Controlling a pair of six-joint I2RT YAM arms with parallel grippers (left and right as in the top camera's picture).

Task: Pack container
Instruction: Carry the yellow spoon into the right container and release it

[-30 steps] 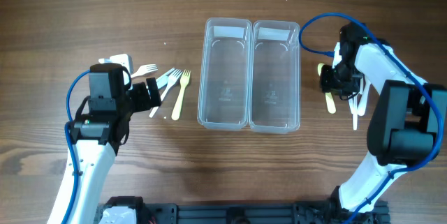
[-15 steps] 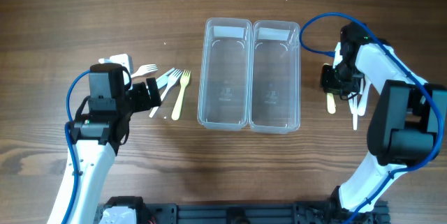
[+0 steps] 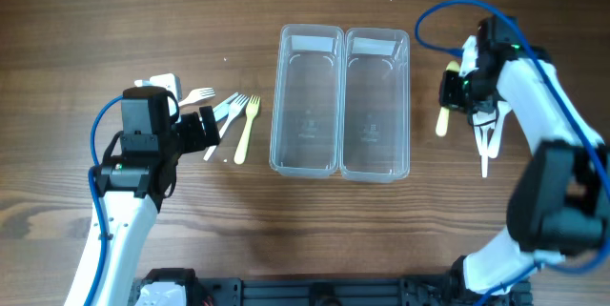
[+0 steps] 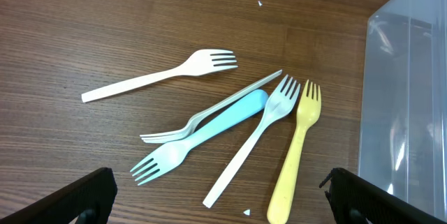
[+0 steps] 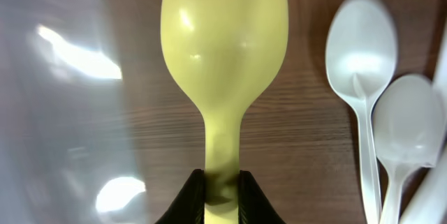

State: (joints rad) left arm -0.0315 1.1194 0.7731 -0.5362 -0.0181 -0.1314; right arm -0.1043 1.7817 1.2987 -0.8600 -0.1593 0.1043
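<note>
Since the left arm sits nearest, I'll start there. The left gripper (image 4: 218, 182) hangs spread wide on the left of the brown wooden table (image 3: 286, 239), gripping nothing.

Just past it lies a loose bunch of plastic forks: a pale yellow plastic fork (image 4: 297, 147), a white plastic fork (image 4: 246, 147), a light blue plastic fork (image 4: 202, 135), and a cream plastic fork (image 4: 157, 77) a bit farther off.

Right of those, mid-table, sits the clear plastic twin-tub container (image 3: 307, 106), long sides running near to far.

Over on the right lie some white plastic spoons (image 5: 363, 70). Just beyond them, the right gripper (image 5: 222, 185) is pinching a pale yellow plastic spoon (image 5: 223, 42) by the handle, just beside the container's right wall.
</note>
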